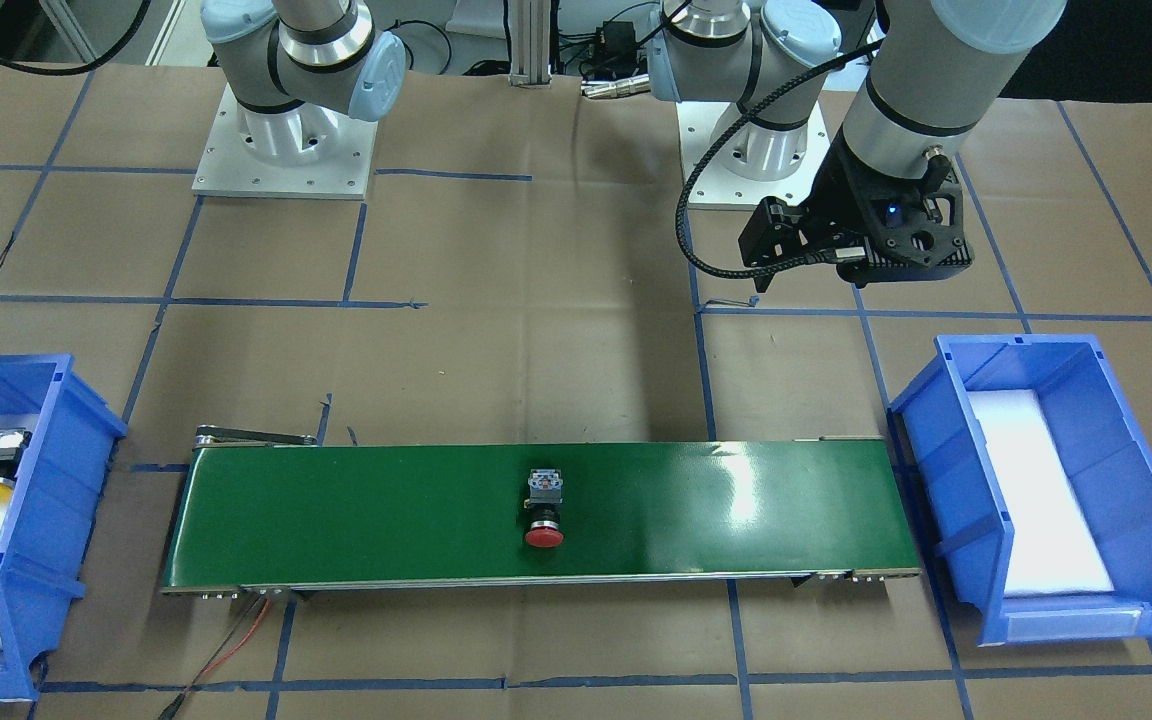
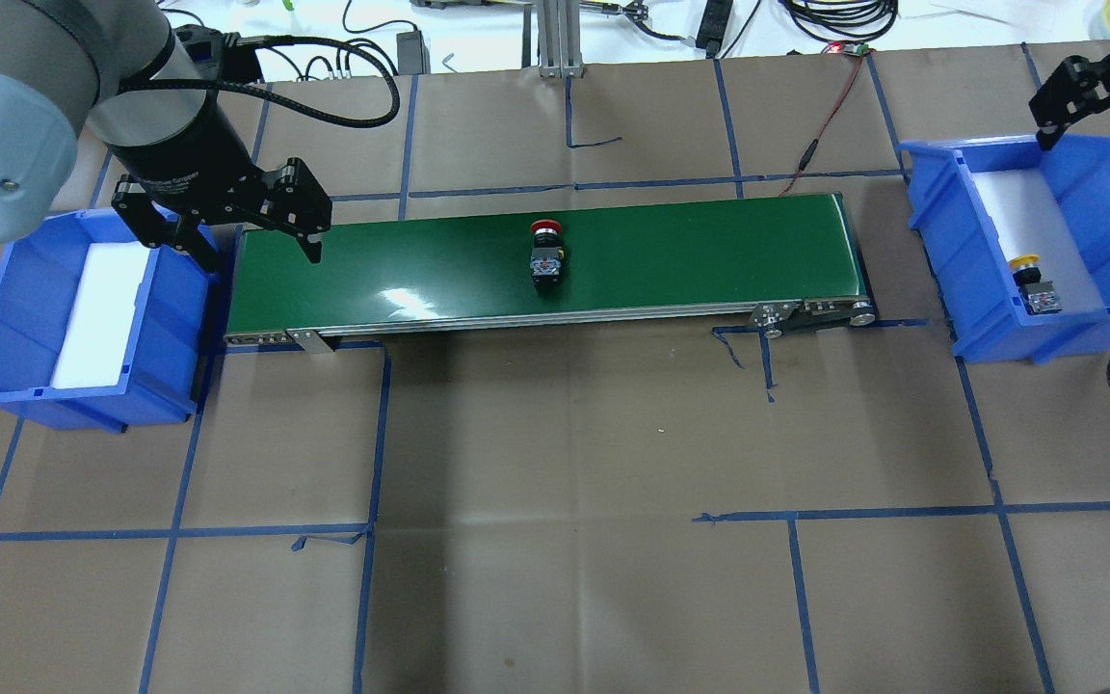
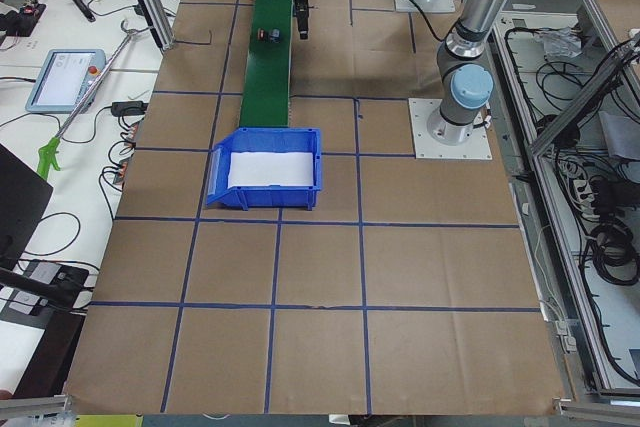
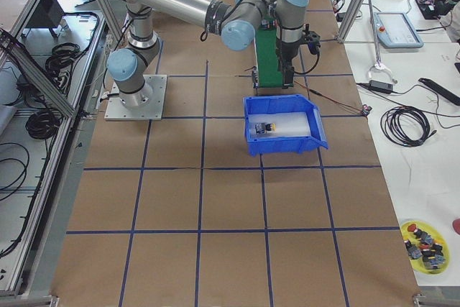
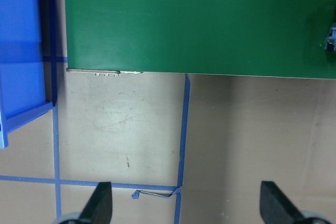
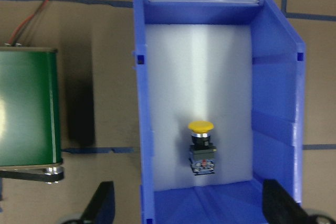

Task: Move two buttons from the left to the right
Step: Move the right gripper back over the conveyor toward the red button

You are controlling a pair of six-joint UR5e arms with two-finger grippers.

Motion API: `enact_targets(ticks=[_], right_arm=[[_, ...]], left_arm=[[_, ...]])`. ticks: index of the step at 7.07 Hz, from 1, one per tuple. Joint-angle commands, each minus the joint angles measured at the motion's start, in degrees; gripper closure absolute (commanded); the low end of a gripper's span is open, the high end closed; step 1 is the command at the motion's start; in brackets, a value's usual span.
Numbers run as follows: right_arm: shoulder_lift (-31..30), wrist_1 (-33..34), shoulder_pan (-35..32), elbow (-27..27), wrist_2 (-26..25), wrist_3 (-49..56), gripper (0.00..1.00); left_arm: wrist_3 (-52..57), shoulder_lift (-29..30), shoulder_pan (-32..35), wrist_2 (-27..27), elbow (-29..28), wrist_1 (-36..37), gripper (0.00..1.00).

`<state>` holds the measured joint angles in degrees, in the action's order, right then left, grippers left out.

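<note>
**Task items.** The red-capped push button (image 2: pixel 545 253) lies on its side at mid-length of the conveyor belt (image 2: pixel 709 260). Its round cap faces the operators' side and its boxy black-grey switch body faces the robot. The yellow-capped push button (image 6: pixel 201 148) lies on its side on the white foam liner (image 6: pixel 199 77) of the right bin (image 2: pixel 936 231).

**Grippers.** The left gripper (image 2: pixel 258 255) hangs above the table on the robot's side of the belt's left end, beside the left bin (image 2: pixel 174 328). Its jaws are spread wide and hold nothing. The right gripper (image 6: pixel 189 205) hovers over the right bin, jaws likewise wide apart and empty.

**Materials.** The belt is smooth, glossy green and reflects the lights, with metal side rails and rollers at its ends. Both bins are moulded blue plastic with ribbed walls. The left bin holds only a white foam pad (image 2: pixel 97 318).

**Surface and room.** The table (image 2: pixel 565 463) is covered in matt brown paper, marked into squares with blue tape. Aluminium framing and loose cables surround it.
</note>
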<state>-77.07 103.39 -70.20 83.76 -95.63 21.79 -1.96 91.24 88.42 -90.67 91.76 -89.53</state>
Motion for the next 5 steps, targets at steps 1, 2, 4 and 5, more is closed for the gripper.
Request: enact_targets(ticks=[1, 2, 4, 5], right_arm=[[-1.2, 0.0, -8.1, 0.5, 0.0, -11.1, 0.0], [-1.6, 0.0, -13.0, 0.5, 0.0, -15.7, 0.0], [-2.0, 0.0, -18.5, 0.6, -0.3, -23.6, 0.0], [-2.2, 0.0, -19.0, 0.6, -0.3, -24.0, 0.0]], left_arm=[[-0.1, 0.1, 0.1, 0.0, 0.0, 0.0, 0.0], [-0.1, -0.1, 0.1, 0.0, 0.0, 0.0, 0.0], [-0.1, -0.1, 0.1, 0.1, 0.0, 0.0, 0.0], [0.0, -0.2, 0.1, 0.0, 0.0, -0.1, 0.0]])
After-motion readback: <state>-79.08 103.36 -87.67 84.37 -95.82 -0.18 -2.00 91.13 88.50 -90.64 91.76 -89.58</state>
